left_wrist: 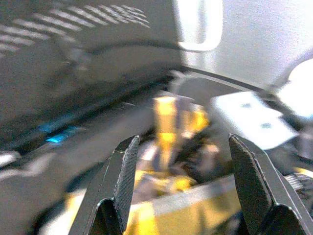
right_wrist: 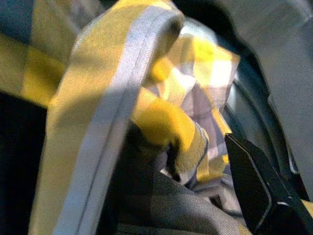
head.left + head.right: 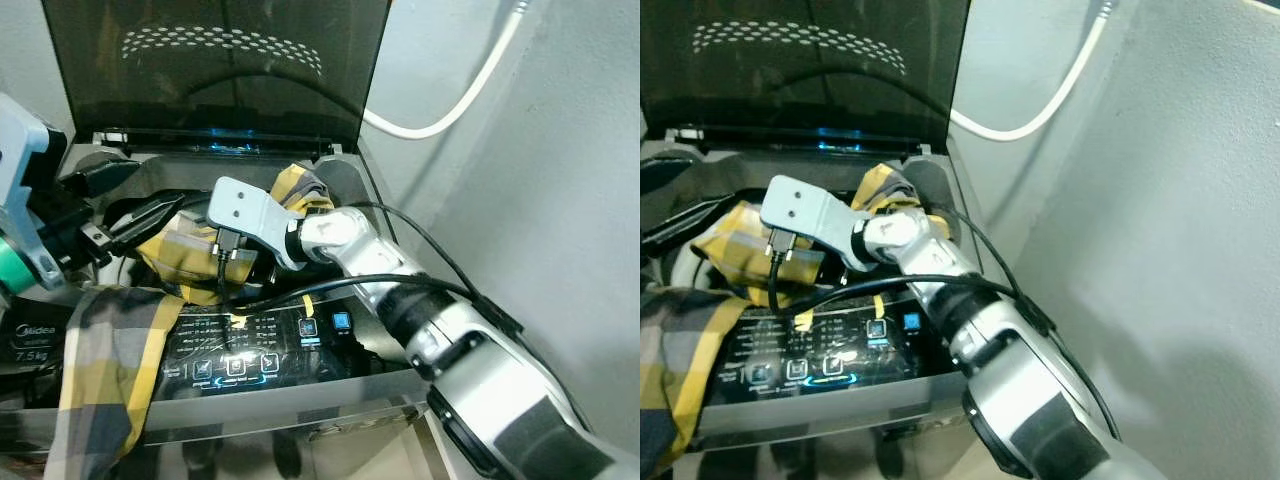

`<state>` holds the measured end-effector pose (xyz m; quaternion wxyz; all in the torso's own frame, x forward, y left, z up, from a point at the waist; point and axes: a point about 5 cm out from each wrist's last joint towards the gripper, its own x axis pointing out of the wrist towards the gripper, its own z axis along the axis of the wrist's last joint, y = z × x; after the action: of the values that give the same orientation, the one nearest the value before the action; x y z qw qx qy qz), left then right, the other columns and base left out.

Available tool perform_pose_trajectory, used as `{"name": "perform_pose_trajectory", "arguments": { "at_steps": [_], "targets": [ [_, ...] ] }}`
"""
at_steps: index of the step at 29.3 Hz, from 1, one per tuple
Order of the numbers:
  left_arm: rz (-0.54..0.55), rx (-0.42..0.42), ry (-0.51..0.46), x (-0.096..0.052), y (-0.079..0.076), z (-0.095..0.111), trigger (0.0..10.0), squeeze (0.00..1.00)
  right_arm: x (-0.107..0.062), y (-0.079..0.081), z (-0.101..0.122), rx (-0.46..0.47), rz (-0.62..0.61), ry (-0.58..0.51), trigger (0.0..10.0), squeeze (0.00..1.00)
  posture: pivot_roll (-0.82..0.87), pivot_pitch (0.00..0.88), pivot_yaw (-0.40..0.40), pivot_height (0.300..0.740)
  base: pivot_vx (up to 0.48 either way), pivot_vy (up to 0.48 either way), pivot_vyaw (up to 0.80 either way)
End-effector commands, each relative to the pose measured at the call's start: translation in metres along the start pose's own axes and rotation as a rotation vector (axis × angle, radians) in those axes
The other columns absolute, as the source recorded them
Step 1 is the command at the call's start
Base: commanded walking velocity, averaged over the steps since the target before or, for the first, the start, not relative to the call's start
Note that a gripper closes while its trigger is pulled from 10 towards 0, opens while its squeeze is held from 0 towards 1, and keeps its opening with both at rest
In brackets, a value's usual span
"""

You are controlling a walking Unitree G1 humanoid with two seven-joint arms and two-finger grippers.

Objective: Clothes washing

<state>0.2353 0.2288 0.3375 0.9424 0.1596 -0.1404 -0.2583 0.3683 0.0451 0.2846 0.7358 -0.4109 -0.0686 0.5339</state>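
A yellow-and-grey plaid cloth (image 3: 180, 250) lies bunched in the open drum of a top-loading washing machine (image 3: 372, 195). One end of the plaid cloth (image 3: 110, 350) hangs out over the front left corner. My right arm reaches into the drum, and its grey wrist bracket (image 3: 245, 208) hides the gripper from above. In the right wrist view one black finger (image 2: 252, 188) stands wide to the side, open, with the cloth (image 2: 146, 112) draped across the other side. My left gripper (image 3: 135, 195) hovers open over the drum's left side, apart from the cloth (image 1: 168, 117).
The dark lid (image 3: 215, 70) stands upright at the back. A lit control panel (image 3: 260, 345) runs along the front edge, with black cables over it. A white hose (image 3: 450, 115) hangs on the grey wall (image 3: 560, 200), close on the right.
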Motion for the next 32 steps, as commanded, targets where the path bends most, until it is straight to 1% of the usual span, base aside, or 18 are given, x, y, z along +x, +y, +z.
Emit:
{"name": "perform_pose_trajectory", "arguments": {
  "at_steps": [1,3,6,8,10,12,13,18,21,22,25,26,27,28,29,30,31,32],
  "targets": [
    [-0.034,-0.003,0.007,0.0,-0.008,-0.001,10.0,0.0,0.005,0.007,-0.007,-0.042,0.039,0.058,10.0,0.0,0.02,0.165,-0.132,0.74,0.0,0.0,0.0],
    [-0.035,-0.004,0.008,-0.001,-0.009,-0.001,10.0,0.0,0.009,0.012,-0.008,-0.092,0.068,0.087,10.0,0.0,0.02,0.168,-0.135,0.74,0.0,0.0,0.0],
    [-0.035,-0.005,0.008,-0.002,-0.01,-0.001,10.0,0.0,0.011,0.015,-0.007,-0.114,0.089,0.1,10.0,0.0,0.02,0.171,-0.138,0.74,0.0,0.0,0.0],
    [-0.038,-0.008,0.009,-0.003,-0.011,0.0,10.0,0.0,0.018,0.025,-0.006,-0.156,0.156,0.125,10.0,0.0,0.02,0.175,-0.146,0.74,0.0,0.0,0.0],
    [-0.039,-0.009,0.009,-0.004,-0.011,0.0,10.0,0.0,0.02,0.028,-0.006,-0.165,0.181,0.133,10.0,0.0,0.02,0.174,-0.146,0.74,0.0,0.0,0.0],
    [-0.043,-0.013,0.009,-0.004,-0.013,0.0,10.0,0.0,0.026,0.038,-0.006,-0.132,0.233,0.137,10.0,0.0,0.02,0.175,-0.146,0.74,0.0,0.0,0.0],
    [-0.043,-0.013,0.009,-0.004,-0.013,0.0,10.0,0.0,0.026,0.038,-0.006,-0.132,0.233,0.137,10.0,0.0,0.02,0.175,-0.146,0.74,0.0,0.0,0.0],
    [-0.049,-0.021,0.008,-0.004,-0.016,-0.001,10.0,0.0,0.037,0.058,-0.009,-0.075,0.3,0.151,10.0,0.0,0.02,0.176,-0.144,0.74,0.0,0.0,0.0],
    [-0.052,-0.022,0.005,-0.003,-0.016,-0.001,10.0,0.0,0.042,0.065,-0.006,-0.016,0.276,0.136,10.0,0.0,0.02,0.177,-0.143,0.74,0.0,0.0,0.0],
    [-0.052,-0.022,0.005,-0.003,-0.016,-0.001,10.0,0.0,0.042,0.065,-0.006,-0.016,0.276,0.136,10.0,0.0,0.02,0.177,-0.143,0.74,0.0,0.0,0.0],
    [-0.053,-0.021,0.004,-0.002,-0.017,-0.001,10.0,0.0,0.046,0.06,0.003,0.05,0.179,0.087,10.0,0.0,0.03,0.175,-0.145,0.74,0.0,0.0,0.0],
    [-0.053,-0.021,0.004,-0.002,-0.017,-0.001,10.0,0.0,0.046,0.06,0.003,0.05,0.179,0.087,10.0,0.0,0.03,0.175,-0.145,0.74,0.0,0.0,0.0],
    [-0.048,-0.017,0.001,-0.002,-0.017,0.0,10.0,0.0,0.045,0.041,0.016,0.136,-0.009,0.005,10.0,0.0,0.03,0.175,-0.146,0.74,0.0,0.0,0.0],
    [-0.048,-0.017,0.001,-0.002,-0.017,0.0,10.0,0.0,0.045,0.041,0.016,0.136,-0.009,0.005,10.0,0.0,0.03,0.175,-0.146,0.74,0.0,0.0,0.0],
    [-0.044,-0.014,0.001,-0.002,-0.016,0.001,10.0,0.0,0.041,0.028,0.023,0.181,-0.125,-0.043,10.0,0.0,0.04,0.173,-0.145,0.74,0.0,0.0,0.0],
    [-0.044,-0.014,0.001,-0.002,-0.016,0.001,10.0,0.0,0.041,0.028,0.023,0.181,-0.125,-0.043,10.0,0.0,0.04,0.173,-0.145,0.74,0.0,0.0,0.0],
    [-0.037,-0.009,0.001,-0.002,-0.015,0.001,10.0,0.0,0.032,0.007,0.03,0.247,-0.275,-0.1,10.0,0.0,0.04,0.171,-0.141,0.74,0.0,0.0,0.0],
    [-0.037,-0.009,0.001,-0.002,-0.015,0.001,10.0,0.0,0.032,0.007,0.03,0.247,-0.275,-0.1,10.0,0.0,0.04,0.171,-0.141,0.74,0.0,0.0,0.0]
  ]
}}
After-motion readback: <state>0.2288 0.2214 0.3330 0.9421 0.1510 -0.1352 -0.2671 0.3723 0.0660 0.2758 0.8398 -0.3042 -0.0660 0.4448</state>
